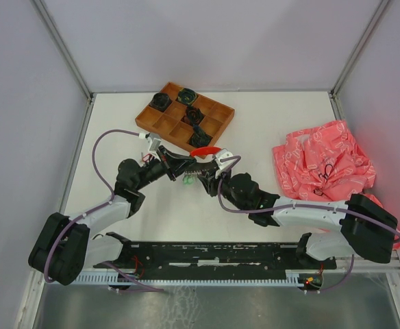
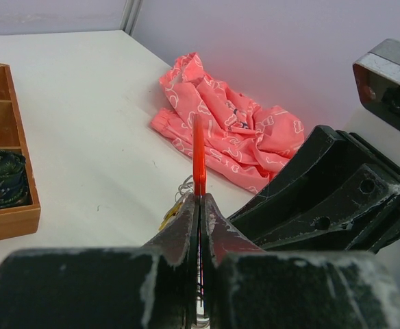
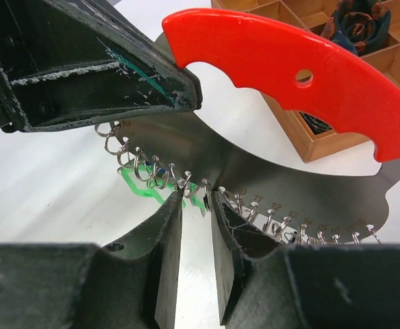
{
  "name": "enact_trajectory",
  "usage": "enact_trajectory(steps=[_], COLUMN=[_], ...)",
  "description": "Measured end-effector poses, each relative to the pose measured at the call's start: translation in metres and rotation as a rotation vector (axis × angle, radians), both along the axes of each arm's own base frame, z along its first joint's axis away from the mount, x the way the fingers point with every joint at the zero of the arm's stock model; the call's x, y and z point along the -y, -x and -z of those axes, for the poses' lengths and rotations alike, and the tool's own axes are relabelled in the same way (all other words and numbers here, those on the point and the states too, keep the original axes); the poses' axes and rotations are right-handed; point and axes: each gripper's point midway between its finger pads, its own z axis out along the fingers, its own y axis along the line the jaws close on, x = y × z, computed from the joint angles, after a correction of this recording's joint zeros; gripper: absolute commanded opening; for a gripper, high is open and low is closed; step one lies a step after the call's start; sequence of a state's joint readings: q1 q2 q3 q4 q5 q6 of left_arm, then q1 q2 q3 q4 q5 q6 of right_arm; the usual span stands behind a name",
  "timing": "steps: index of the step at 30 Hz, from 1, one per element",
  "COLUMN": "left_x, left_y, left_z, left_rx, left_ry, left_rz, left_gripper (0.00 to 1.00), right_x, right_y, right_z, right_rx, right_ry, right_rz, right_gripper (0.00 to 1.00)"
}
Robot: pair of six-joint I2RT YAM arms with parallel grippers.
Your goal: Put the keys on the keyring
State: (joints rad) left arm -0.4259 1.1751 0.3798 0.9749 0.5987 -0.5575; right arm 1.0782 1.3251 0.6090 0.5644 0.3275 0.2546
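The keyring is a red crescent handle [image 1: 205,151] [image 3: 289,75] on a grey metal plate [image 3: 268,157] with a row of small numbered split rings along its lower edge. My left gripper [image 1: 181,160] [image 2: 200,197] is shut on it, and the red edge [image 2: 198,157] sticks up between the fingertips. My right gripper [image 1: 207,177] [image 3: 198,195] has its tips at the ring row, jaws a narrow gap apart with one small ring between them. A green key tag [image 3: 137,186] [image 1: 186,180] hangs by the rings. A yellow tag [image 2: 169,214] shows below the left fingers.
A wooden compartment tray [image 1: 152,120] [image 3: 309,144] with dark coiled bundles [image 1: 186,96] stands just behind the keyring. A crumpled pink cloth [image 1: 320,161] [image 2: 234,137] lies at the right. A black rail [image 1: 214,253] runs along the near edge.
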Motion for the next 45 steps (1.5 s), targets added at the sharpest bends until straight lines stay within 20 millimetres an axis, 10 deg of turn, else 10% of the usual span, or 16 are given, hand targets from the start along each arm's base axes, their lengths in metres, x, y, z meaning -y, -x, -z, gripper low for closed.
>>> enact_trajectory(steps=[12,29,45], left_x=[0.000,0.000,0.003], left_y=[0.000,0.000,0.003], left_z=[-0.002,0.002,0.003], left_rx=[0.001,-0.019,-0.039], left_ry=[0.008,0.002,0.006], left_rz=[-0.012,-0.012,0.001], left_gripper=[0.03,0.03,0.03], right_x=[0.002,0.008,0.007], right_y=[-0.004,-0.001,0.002], right_z=[0.006,0.015,0.017], right_rx=[0.007,0.065,0.088], right_ry=[0.025,0.137,0.170], right_rz=[0.020,-0.024,-0.059], right_gripper=[0.04,0.19,0.11])
